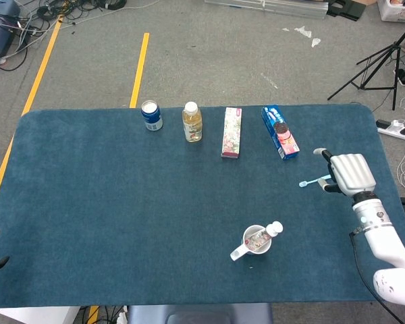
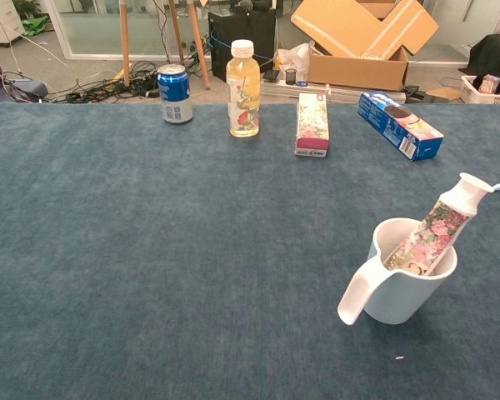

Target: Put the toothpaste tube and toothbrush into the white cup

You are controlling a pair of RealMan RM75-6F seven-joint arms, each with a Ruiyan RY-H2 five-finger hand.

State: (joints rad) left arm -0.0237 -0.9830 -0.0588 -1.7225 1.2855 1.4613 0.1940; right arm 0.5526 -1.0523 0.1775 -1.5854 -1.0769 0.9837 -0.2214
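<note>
blue toothbrush [image 1: 314, 180] lies left-right, bristles left, under the right hand [image 1: 349, 173]; it is not grasped.

Back row on the blue table [image 1: 108, 202]: soda can [image 1: 151, 115] far left, then juice bottle [image 1: 192, 121], floral box [image 1: 232, 132], and blue cookie box [image 1: 280, 131] rightmost.

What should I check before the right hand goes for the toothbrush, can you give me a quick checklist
1. Toothpaste tube in the white cup: ok, leaning against the rim.
2. Cup upright: ok.
3. Toothbrush on the table, bristle end visible: ok.
4. Right hand over the handle end: ok.
5. Hand gripping the toothbrush: no, fingers above it.
6. Room in the cup beside the tube: ok.
</note>
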